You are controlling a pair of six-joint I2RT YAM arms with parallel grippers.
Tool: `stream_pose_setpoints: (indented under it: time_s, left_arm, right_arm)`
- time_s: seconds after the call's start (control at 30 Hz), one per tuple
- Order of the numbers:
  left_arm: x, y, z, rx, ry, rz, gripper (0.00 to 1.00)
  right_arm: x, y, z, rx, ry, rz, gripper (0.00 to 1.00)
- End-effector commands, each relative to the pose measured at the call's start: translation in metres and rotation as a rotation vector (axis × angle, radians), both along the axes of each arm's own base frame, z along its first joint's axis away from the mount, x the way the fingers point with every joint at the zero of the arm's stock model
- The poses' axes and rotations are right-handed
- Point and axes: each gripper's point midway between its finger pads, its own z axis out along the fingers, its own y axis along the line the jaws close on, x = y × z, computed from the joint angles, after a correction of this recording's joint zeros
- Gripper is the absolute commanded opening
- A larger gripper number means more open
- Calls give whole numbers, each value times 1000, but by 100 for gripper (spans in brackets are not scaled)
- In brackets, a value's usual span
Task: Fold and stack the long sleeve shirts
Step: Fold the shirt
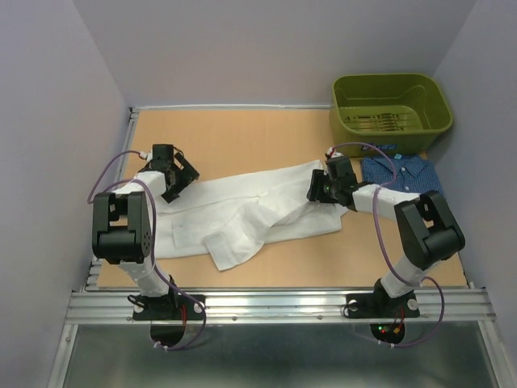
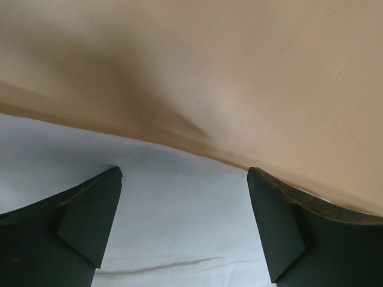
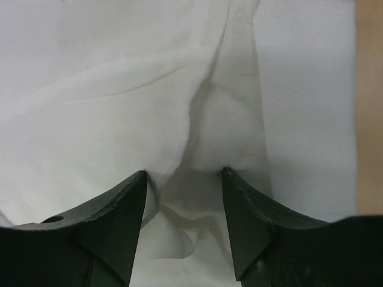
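Observation:
The white long sleeve shirt [image 1: 242,214] lies spread and rumpled across the middle of the table. The dark blue shirt [image 1: 404,174] lies folded at the right, behind my right arm. My left gripper [image 1: 182,184] hovers open over the white shirt's left end; in the left wrist view its gripper [image 2: 184,172] frames flat white cloth [image 2: 179,227] near the cloth's edge. My right gripper [image 1: 317,190] is down on the shirt's right part. In the right wrist view this gripper [image 3: 184,173] stands partly open, its tips pressed into white cloth [image 3: 119,89], a loose fold bunched between the jaws.
An olive-green bin [image 1: 371,144] stands at the back right corner, just behind the blue shirt. Bare wooden tabletop [image 1: 242,137] shows behind the white shirt and along the front edge. Purple walls close in the table on three sides.

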Motion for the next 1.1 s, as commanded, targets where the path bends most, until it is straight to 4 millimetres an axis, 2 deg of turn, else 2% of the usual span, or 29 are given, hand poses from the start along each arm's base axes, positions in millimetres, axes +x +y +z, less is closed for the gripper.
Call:
stream_pose_setpoints:
  time_s: [0.0, 0.03, 0.07, 0.1, 0.13, 0.17, 0.23, 0.27, 0.3, 0.33, 0.37, 0.4, 0.43, 0.47, 0.53, 0.57, 0.6, 0.63, 0.7, 0.73, 0.87, 0.93, 0.97, 1.03, 1.07]
  left_arm:
    - [32, 8, 8, 52, -36, 5, 98]
    - [37, 8, 0, 56, -18, 0, 98]
    - [50, 8, 7, 57, -38, -2, 98]
    - [54, 9, 6, 64, -37, -11, 98]
    - [59, 9, 0, 67, -24, -16, 98]
    - [72, 8, 12, 68, -59, -23, 98]
    - [84, 7, 24, 73, -87, -45, 98]
    - [86, 5, 30, 67, -100, -56, 98]
    - [87, 5, 48, 73, -136, -61, 98]
    - [85, 5, 45, 72, -129, -61, 98]
    - [78, 6, 63, 79, -165, -67, 98]
    - [71, -9, 70, 82, -175, -104, 98]
    - [64, -13, 97, 88, -233, -120, 98]
    - [49, -16, 93, 102, -220, -146, 98]
    - [18, -32, 104, 126, -238, -202, 98]
    - [4, -48, 102, 136, -237, -248, 98]
    - [-11, -54, 110, 134, -255, -266, 98]
    - [-31, -59, 91, 127, -205, -280, 98]
    - [-56, -72, 76, 79, -166, -299, 98]
    - [-78, -79, 63, 42, -136, -305, 98]
    - [-114, -88, 46, 4, -121, -315, 98]
    - [-118, -90, 46, -13, -150, -318, 98]
    - [-126, -96, 38, -43, -136, -350, 98]
    - [-123, -101, 40, -62, -181, -369, 99]
    - [-126, -101, 33, -67, -177, -372, 99]
  right_arm:
    - [35, -8, -4, 53, -45, -72, 59]
    - [42, -9, -1, 58, -56, -80, 59]
    - [47, -11, -1, 60, -58, -89, 59]
    - [51, -14, -2, 61, -59, -99, 59]
    - [57, -9, -2, 81, -54, -84, 59]
    - [60, -8, -2, 86, -56, -87, 59]
    - [67, 0, 5, 115, -66, -68, 59]
    - [69, 3, 10, 125, -75, -54, 59]
    - [69, 8, 15, 144, -81, -33, 59]
    - [69, 9, 20, 152, -89, -24, 59]
    - [68, 10, 31, 158, -112, -9, 59]
    - [66, 10, 36, 162, -122, -2, 60]
    - [63, 12, 42, 170, -134, 16, 62]
    - [61, 12, 48, 173, -147, 27, 63]
    - [49, 13, 66, 188, -184, 65, 68]
    - [45, 14, 83, 196, -224, 86, 71]
    - [37, 15, 82, 206, -219, 109, 78]
    - [32, 17, 87, 214, -227, 126, 82]
    - [24, 18, 95, 228, -244, 150, 86]
    - [16, 19, 103, 242, -261, 174, 87]
    - [-4, 24, 117, 281, -287, 237, 88]
    - [-12, 26, 119, 287, -296, 271, 88]
    - [-17, 25, 119, 287, -300, 282, 88]
    - [-23, 27, 116, 289, -296, 315, 88]
    - [-26, 27, 114, 291, -293, 324, 88]
